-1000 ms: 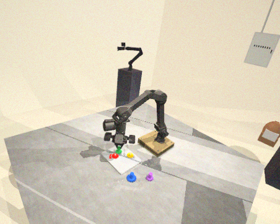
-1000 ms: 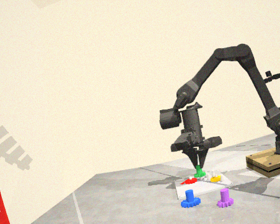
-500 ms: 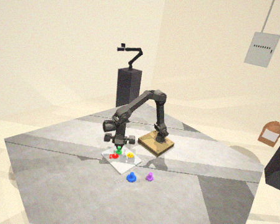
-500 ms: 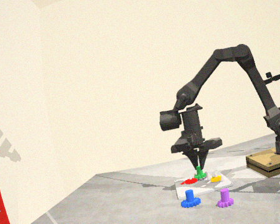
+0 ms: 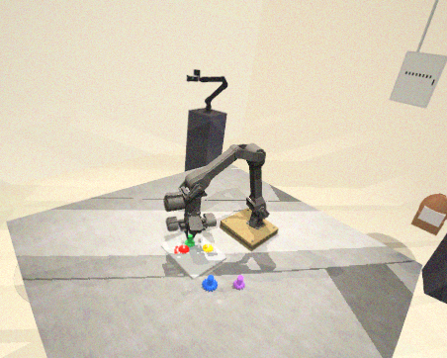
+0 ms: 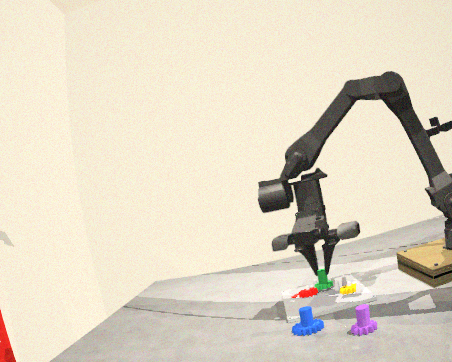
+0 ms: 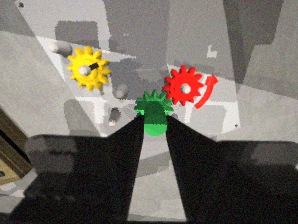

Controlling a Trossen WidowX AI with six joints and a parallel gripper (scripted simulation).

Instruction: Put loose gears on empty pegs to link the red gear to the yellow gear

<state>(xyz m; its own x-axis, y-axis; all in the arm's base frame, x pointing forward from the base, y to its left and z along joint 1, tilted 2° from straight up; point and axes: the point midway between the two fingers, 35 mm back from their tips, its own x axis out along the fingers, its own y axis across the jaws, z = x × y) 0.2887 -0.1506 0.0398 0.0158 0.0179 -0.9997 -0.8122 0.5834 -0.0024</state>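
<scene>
- Leftmost by the wrist view's sense, though outside it: the purple gear (image 5: 239, 283) (image 6: 363, 327), standing on the table, across the grey board (image 5: 195, 268) (image 7: 226, 114) from the pincer.
- Next, the blue gear (image 5: 210, 284) (image 6: 307, 327), also loose and upright beyond the board.
- Yellow gear (image 5: 208, 248) (image 6: 348, 289) (image 7: 89, 78): on its peg, ahead and well left of the pincer in the wrist view.
- Bare peg (image 7: 121, 89): between yellow and the pincer, just ahead and left of the fingertips.
- Green gear (image 5: 189, 241) (image 6: 323, 282) (image 7: 155, 107): right at the pincer (image 5: 190, 235) (image 6: 321, 273) (image 7: 154, 119), clamped by its handle, long axis near upright, teeth below the tips. Whether a peg is under it is hidden.
- Red gear (image 5: 183, 249) (image 6: 309, 291) (image 7: 175, 90): ahead and right, right beside green's teeth; contact can't be told. This closeness matters most: the likely press must go straight down, since drifting right could jam teeth.
</scene>
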